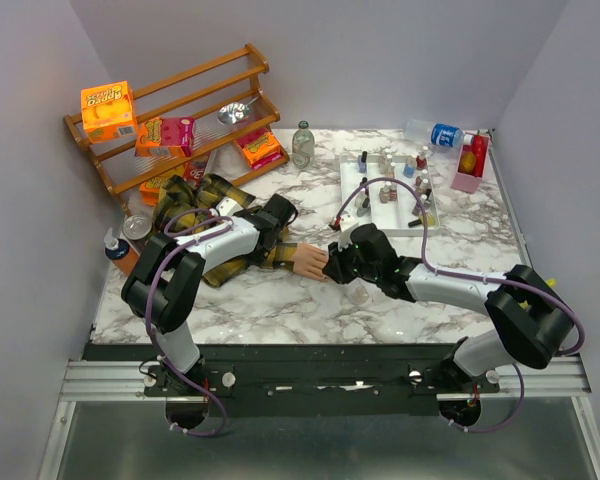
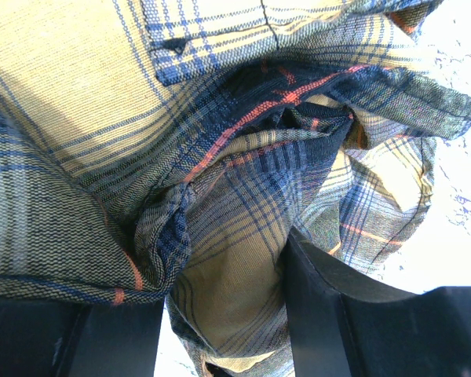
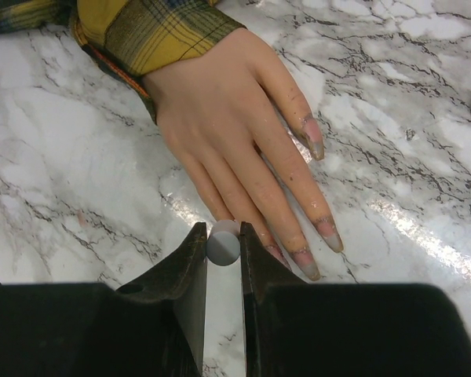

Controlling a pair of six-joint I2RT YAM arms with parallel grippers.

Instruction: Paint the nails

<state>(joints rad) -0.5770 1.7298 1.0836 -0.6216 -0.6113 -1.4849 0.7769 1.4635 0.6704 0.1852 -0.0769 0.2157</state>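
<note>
The peach mannequin hand (image 1: 308, 262) lies flat on the marble table, sticking out of a yellow-and-black plaid sleeve (image 1: 205, 200). In the right wrist view the hand (image 3: 228, 102) points toward the camera, its nails (image 3: 330, 234) smeared with greyish polish. My right gripper (image 1: 337, 262) is shut on a small grey round brush cap (image 3: 223, 243), held right over the fingertips nearest it; the brush itself is hidden. My left gripper (image 1: 270, 222) sits on the sleeve, and its jaws (image 2: 224, 314) are closed round a fold of plaid cloth (image 2: 228, 267).
A white tray (image 1: 432, 226) with several polish bottles stands behind my right arm. A wooden rack (image 1: 180, 110) with boxes is at the back left. A glass bottle (image 1: 302, 145), a water bottle (image 1: 435, 133), a pink box (image 1: 470, 160) and an orange bottle (image 1: 120, 250) stand around.
</note>
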